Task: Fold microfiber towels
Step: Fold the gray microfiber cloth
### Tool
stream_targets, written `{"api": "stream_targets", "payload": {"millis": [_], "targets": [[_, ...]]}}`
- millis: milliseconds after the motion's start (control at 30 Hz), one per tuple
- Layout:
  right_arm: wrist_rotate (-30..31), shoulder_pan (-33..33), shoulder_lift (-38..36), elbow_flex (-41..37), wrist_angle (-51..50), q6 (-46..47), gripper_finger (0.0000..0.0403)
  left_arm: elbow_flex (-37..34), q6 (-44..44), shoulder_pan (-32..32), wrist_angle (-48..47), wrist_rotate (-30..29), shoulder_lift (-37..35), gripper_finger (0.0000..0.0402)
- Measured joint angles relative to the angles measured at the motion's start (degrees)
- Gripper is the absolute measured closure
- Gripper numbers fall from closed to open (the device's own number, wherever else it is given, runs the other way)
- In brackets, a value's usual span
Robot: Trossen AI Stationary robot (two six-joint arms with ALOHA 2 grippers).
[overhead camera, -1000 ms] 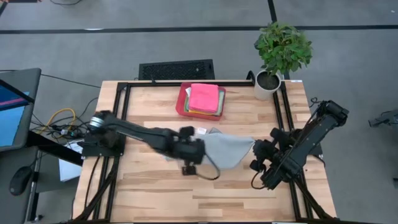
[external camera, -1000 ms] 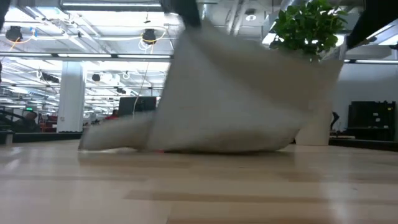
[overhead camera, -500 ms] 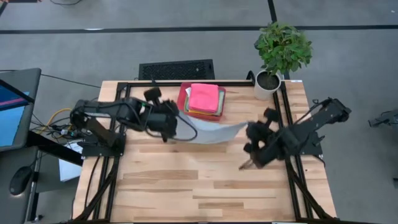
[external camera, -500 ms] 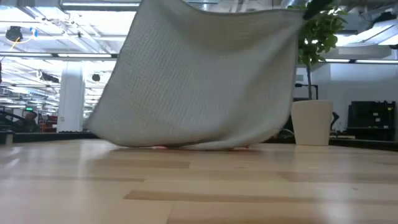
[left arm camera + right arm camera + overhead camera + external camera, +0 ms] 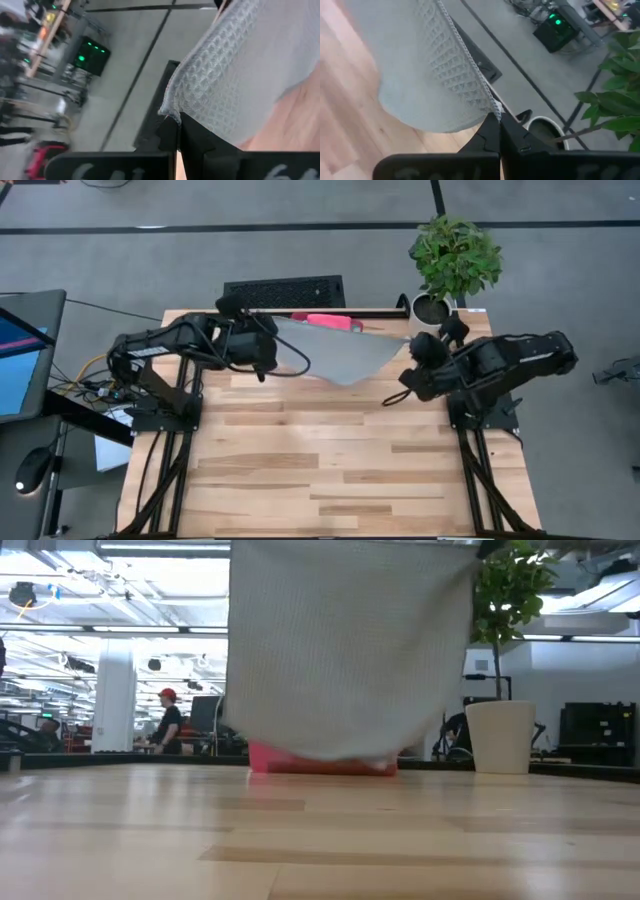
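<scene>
STEP: I spread grey towel (image 5: 335, 352), hung taut upper centre above counter (image 5: 330, 460) | HANDS: left hand (image 5: 268, 343) and right hand (image 5: 412, 370) each clamp one top corner | TECHNIQUE: I judge keep corners level, lower evenly, lay flat clear of red tray (image 5: 320, 761).

grey towel (image 5: 335, 352) lifted off table, stretched out, apparently above red tray (image 5: 320, 761)

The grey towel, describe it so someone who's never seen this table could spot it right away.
Look to the far edge of the wooden table, near the potted plant. The grey towel hangs stretched between the left gripper and right gripper. Unlike the pink towel in the red tray behind, it's in the air.
</scene>
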Motion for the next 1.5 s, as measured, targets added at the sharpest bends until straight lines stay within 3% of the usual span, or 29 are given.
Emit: {"api": "stream_targets", "payload": {"millis": [233, 300, 533, 733, 867, 1000, 1167, 1300, 1400, 1500], "targets": [[-2.7, 7.5, 1.1, -1.0, -0.1, 5.7, 0.0390, -1.7, -5.5, -3.5, -0.2, 7.5, -0.1, 0.0401], [-4.2, 11.2, 1.6, -2.8, 0.2, 9.6, 0.0390, -4.7, -8.2, -5.3, -0.1, 9.3, 0.0, 0.0401], [-9.7, 27.4, 9.1, -8.8, 5.4, 26.8, 0.0389, -18.7, -22.9, -17.4, 2.3, 25.0, 0.0, 0.0401], [-12.5, 38.2, 21.7, -9.3, 13.3, 38.6, 0.0389, -32.2, -37.7, -31.8, 15.9, 27.4, 0.1, 0.0401], [-14.0, 41.8, 28.9, -8.0, 19.7, 41.4, 0.0388, -37.9, -46.0, -39.7, 28.1, 29.1, 0.8, 0.0401], [-15.2, 43.4, 34.7, -4.0, 22.8, 40.9, 0.0388, -41.4, -53.3, -45.7, 37.4, 27.6, 0.8, 0.0401], [-16.1, 43.1, 37.7, 2.5, 17.2, 35.7, 0.0388, -41.3, -52.2, -48.3, 36.8, 26.4, 0.5, 0.0401], [-11.9, 40.7, 37.6, 8.3, 0.5, 35.5, 0.0390, -37.4, -47.2, -44.8, 25.8, 23.6, -1.5, 0.0401], [-7.1, 37.3, 33.4, 8.4, 1.2, 25.4, 0.0390, -34.0, -43.2, -40.9, 14.3, 17.5, -2.8, 0.0401], [-3.4, 32.5, 27.8, 8.4, -0.2, 21.9, 0.0390, -29.3, -39.9, -36.2, 4.3, 10.2, -4.9, 0.0401]]}}
